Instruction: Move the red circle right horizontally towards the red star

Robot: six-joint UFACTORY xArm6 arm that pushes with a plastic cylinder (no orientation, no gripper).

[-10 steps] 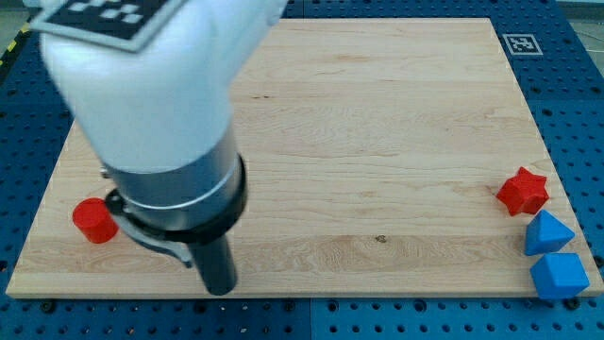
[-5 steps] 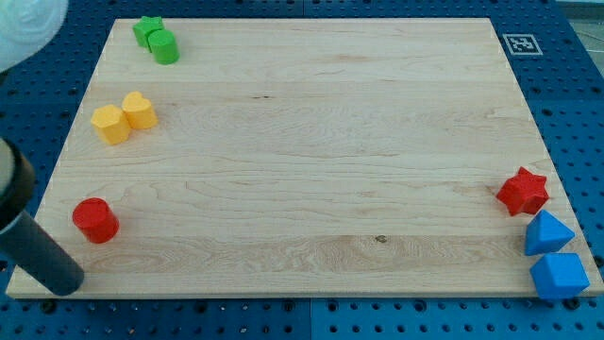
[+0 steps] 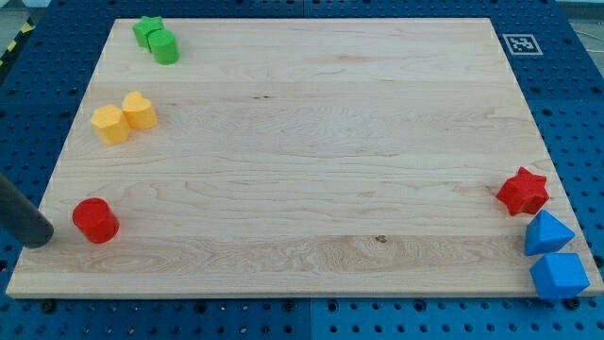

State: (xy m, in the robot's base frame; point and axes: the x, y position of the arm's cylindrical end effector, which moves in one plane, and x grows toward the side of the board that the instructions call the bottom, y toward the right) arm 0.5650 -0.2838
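The red circle point(image 3: 95, 220) sits near the board's lower left corner. The red star point(image 3: 523, 192) sits at the far right edge, roughly level with the circle but slightly higher. My tip point(image 3: 40, 237) rests on the board just left of the red circle, a small gap apart, with the dark rod running off the view's left edge.
Two blue blocks point(image 3: 548, 233) point(image 3: 559, 275) lie just below the red star at the lower right. Two yellow blocks point(image 3: 124, 116) sit at the left, above the circle. Two green blocks point(image 3: 157, 39) sit at the top left. A marker tag point(image 3: 520, 43) is on the top right corner.
The arm swung from over the board's lower left to the view's left edge. My tip moved left, then up, to sit just left of the red circle. No block moved.
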